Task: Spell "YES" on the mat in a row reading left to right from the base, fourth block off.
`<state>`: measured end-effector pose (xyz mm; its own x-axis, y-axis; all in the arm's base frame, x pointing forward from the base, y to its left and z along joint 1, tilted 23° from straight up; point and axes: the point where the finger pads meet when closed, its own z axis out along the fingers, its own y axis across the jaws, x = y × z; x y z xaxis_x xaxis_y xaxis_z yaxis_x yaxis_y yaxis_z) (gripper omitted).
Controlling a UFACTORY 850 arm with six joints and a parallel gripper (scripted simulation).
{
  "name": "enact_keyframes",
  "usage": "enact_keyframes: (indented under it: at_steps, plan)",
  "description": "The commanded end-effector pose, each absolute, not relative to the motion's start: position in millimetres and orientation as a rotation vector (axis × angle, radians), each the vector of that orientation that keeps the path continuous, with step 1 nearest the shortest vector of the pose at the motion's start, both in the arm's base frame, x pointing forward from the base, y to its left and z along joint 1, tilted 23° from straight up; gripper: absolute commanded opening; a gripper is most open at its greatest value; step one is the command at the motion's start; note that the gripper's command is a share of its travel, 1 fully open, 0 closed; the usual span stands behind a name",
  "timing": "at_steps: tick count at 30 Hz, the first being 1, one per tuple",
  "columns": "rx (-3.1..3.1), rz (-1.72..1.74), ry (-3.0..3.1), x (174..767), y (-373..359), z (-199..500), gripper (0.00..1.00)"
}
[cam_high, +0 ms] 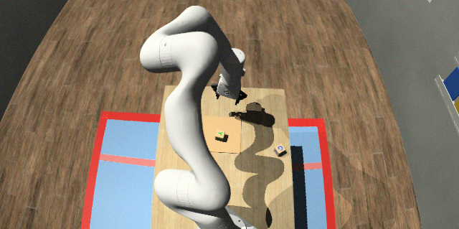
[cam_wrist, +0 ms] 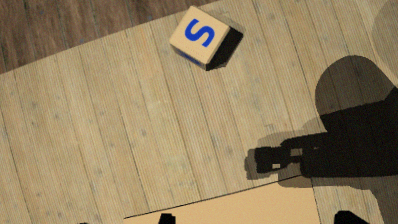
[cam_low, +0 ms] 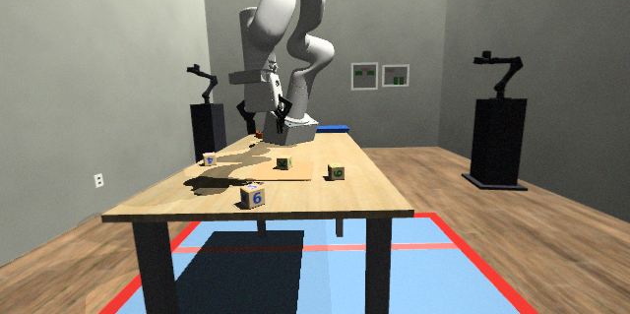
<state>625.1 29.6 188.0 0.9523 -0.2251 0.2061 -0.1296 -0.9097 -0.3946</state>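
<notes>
Near far edge of bench (cam_high: 263, 182) (cam_low: 305, 206) (cam_wrist: 100, 130): S block (cam_low: 252, 197) (cam_wrist: 200, 36), off mat (cam_high: 227, 144) (cam_low: 290, 172) (cam_wrist: 225, 205). Tool (cam_high: 229, 96) (cam_low: 266, 124) released, above. Likely light, rigid (wood, presumably); grip opposite side faces, squared to its skew.

Wooden table (cam_high: 265, 193) (cam_low: 345, 201) (cam_wrist: 100, 125) | mat (cam_high: 231, 146) (cam_low: 300, 171) (cam_wrist: 240, 205) on it | S block (cam_low: 252, 196) (cam_wrist: 200, 36), G block (cam_high: 280, 149) (cam_low: 210, 159), green-marked block (cam_low: 336, 171) off mat

Top-face markings: green "Y" on the mat block (cam_high: 220, 134) (cam_low: 283, 162); blue "G" on the table-edge block (cam_high: 280, 148) (cam_low: 210, 159); blue "S" on the front block (cam_low: 252, 196) (cam_wrist: 200, 36). The front block's side bears a blue numeral, 6 or 9. The side character on the remaining block (cam_low: 336, 172), green, is not clearly legible.
</notes>
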Motion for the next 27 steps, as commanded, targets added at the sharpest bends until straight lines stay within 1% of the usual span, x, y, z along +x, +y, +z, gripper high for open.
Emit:
enact_keyframes:
  at_steps: [1,2,8,27]
  plan:
    - [-2.744,-0.317,0.262,658,26,194,1.0]
    - [-2.753,-0.315,0.267,672,23,197,1.0]
    - [-2.772,-0.314,0.278,694,18,201,1.0]
    - [-2.772,-0.314,0.278,694,18,201,1.0]
